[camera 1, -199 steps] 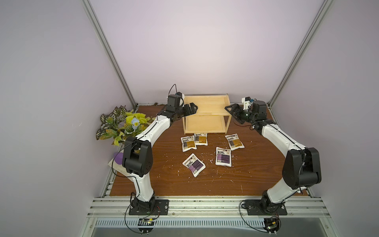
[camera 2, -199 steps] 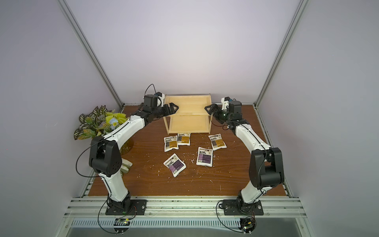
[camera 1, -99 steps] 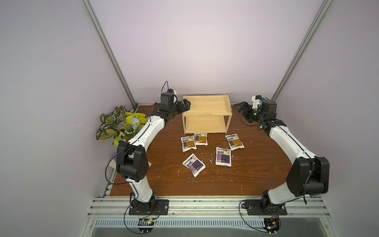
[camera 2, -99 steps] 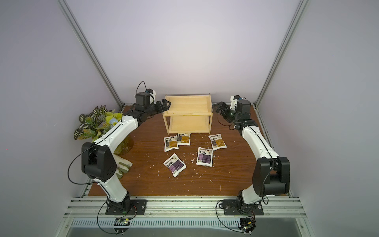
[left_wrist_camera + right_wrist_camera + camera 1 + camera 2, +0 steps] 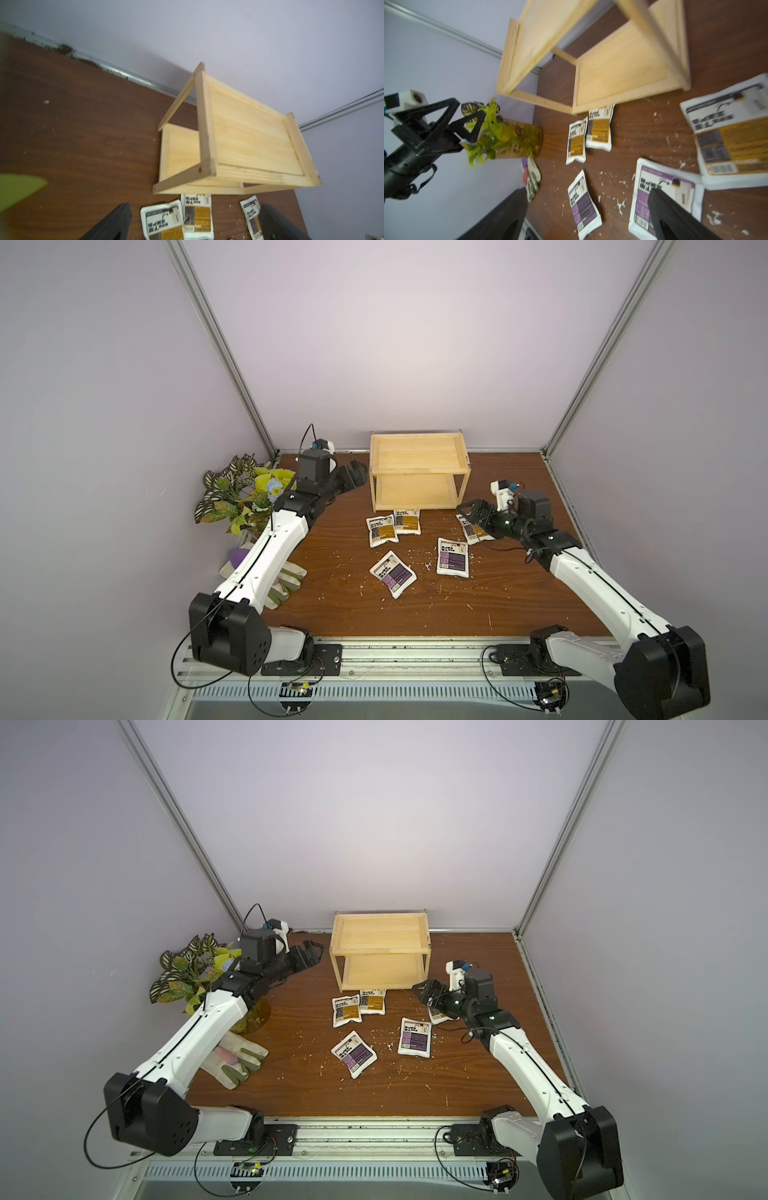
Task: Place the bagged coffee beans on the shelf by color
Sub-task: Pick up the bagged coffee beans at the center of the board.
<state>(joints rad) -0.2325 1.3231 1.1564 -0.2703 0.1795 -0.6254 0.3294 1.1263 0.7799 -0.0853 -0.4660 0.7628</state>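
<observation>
Both arms have swung away from the shelf [image 5: 419,471] at frame centre. Below it on the tabletop [image 5: 519,593] lie five bags: three orange pouches [image 5: 381,529] and two purple pouches [image 5: 453,563]. Right tool [image 5: 465,512], jaws apart, hovers by the rightmost orange one; left tool [image 5: 358,472], jaws apart, sits left of the shelf.

Three orange-brown pouches [image 5: 381,531], two purple pouches [image 5: 452,563], one shelf [image 5: 419,471], one plant [image 5: 232,497], one glove [image 5: 286,585].
</observation>
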